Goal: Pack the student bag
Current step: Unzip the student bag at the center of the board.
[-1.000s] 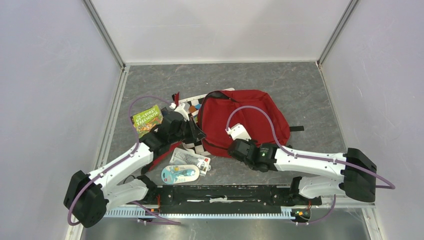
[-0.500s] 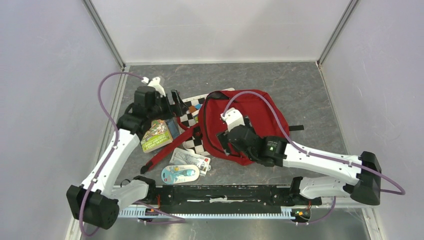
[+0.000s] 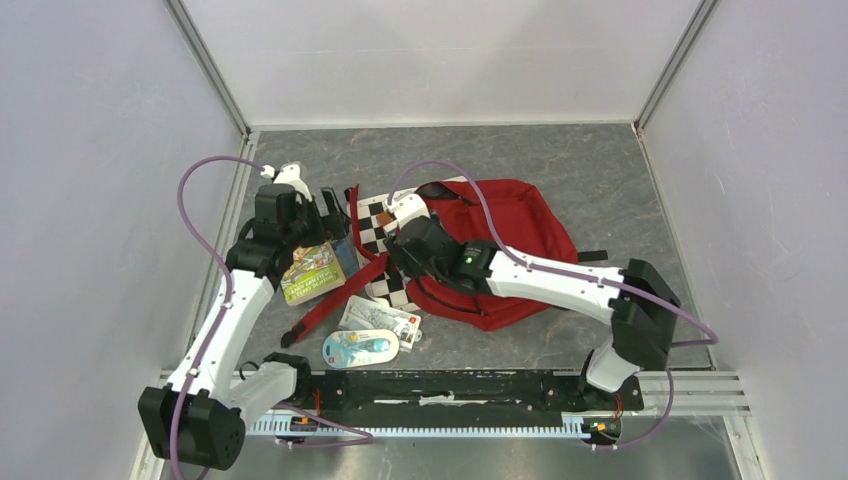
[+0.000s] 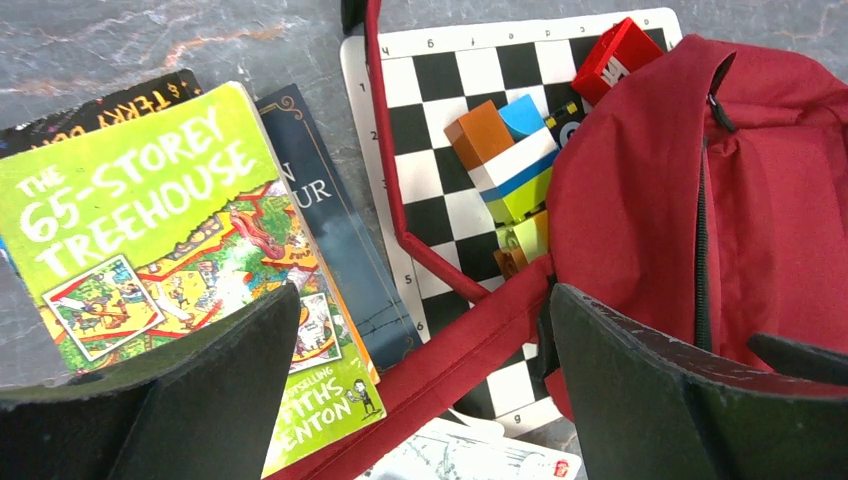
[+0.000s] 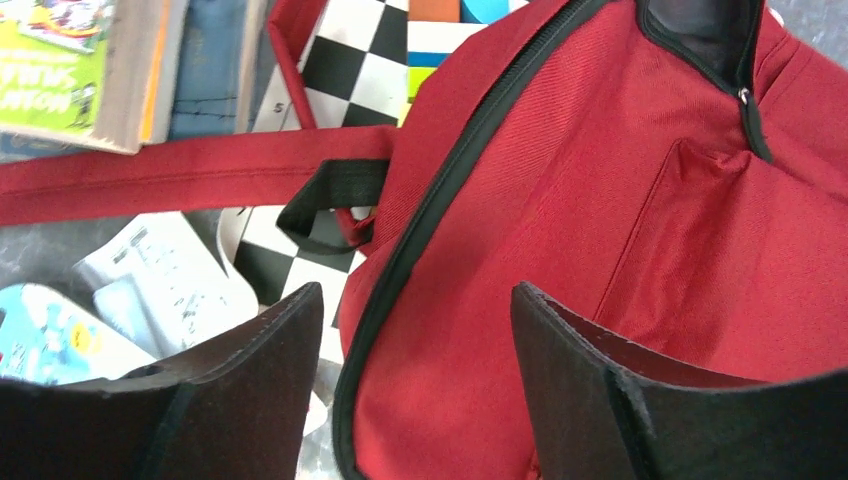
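Right wrist shows the red, black-zippered student bag (image 5: 600,250) beneath the parted right jaws; left jaws gape too.

The work surface (image 3: 560,170) was a grey, marble-veined sheet. Plain white panels enclosed it: back wall (image 3: 440,60), left wall (image 3: 90,200), right wall (image 3: 770,200). Aluminium posts (image 3: 207,65) stood at both rear corners. Lighting was even and diffuse.

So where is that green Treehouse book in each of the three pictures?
Top external: the green book lies left of centre on the table.
Left wrist: the book fills the left half, cover up.
Right wrist: only a strip of the book shows in the top left corner.
Shared landmark: the chessboard, to the book's right in every view.
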Tool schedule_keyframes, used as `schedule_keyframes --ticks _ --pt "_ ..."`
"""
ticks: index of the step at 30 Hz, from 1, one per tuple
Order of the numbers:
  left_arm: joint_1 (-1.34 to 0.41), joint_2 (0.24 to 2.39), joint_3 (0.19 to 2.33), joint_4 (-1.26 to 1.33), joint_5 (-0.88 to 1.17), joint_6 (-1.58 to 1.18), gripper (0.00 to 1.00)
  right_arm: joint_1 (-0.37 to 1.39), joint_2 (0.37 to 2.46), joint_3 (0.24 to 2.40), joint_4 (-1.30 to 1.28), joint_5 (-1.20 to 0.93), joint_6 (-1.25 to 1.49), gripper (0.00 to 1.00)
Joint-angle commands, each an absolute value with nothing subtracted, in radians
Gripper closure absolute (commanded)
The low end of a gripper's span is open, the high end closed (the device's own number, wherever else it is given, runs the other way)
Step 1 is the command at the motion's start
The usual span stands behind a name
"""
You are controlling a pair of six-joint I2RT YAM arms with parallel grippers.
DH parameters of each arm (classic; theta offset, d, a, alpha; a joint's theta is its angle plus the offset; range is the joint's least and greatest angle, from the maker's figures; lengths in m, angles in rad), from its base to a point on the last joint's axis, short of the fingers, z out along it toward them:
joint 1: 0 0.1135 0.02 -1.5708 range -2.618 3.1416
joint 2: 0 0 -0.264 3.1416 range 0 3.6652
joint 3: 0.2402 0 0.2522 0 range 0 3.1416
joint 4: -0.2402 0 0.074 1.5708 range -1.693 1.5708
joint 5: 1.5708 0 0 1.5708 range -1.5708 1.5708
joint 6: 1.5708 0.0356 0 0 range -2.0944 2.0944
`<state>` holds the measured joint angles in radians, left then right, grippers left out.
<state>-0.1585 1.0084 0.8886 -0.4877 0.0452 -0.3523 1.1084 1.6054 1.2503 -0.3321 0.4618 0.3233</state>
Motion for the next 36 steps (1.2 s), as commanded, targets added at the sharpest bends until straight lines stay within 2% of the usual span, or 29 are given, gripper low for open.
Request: schedule_keyframes --ticks 1,3,6,18,25,28,30,36 --pt "-0.153 0.985 0.89 -0.45 0.004 -0.304 0.0 1.057 1.656 1.317 -0.323 0.425 0.327 0.31" --pt "-0.153 0.984 0.887 -0.454 0.007 -0.307 0.0 1.05 1.657 1.315 -0.322 0.422 0.324 0.37" --pt "-0.153 0.983 0.882 -0.456 0.017 -0.308 0.0 1.039 1.642 1.298 -0.323 0.425 0.325 0.41" --pt "-0.153 0.996 0.876 -0.456 0.047 -0.31 0.0 1.019 1.531 1.174 -0.281 0.39 0.345 0.41" --pt "-0.153 1.004 0.874 -0.451 0.072 -0.311 0.0 1.006 1.504 1.13 -0.284 0.389 0.346 0.45" --pt "-0.155 1.0 0.865 -0.423 0.139 -0.309 0.01 1.005 1.495 1.115 -0.282 0.39 0.346 0.53" --pt "-0.168 1.005 0.856 -0.397 0.19 -0.307 0.05 1.005 1.492 1.109 -0.28 0.387 0.347 0.61" --pt "-0.318 1.055 0.864 -0.325 0.233 -0.4 0.03 1.005 1.477 1.091 -0.279 0.398 0.351 0.98"
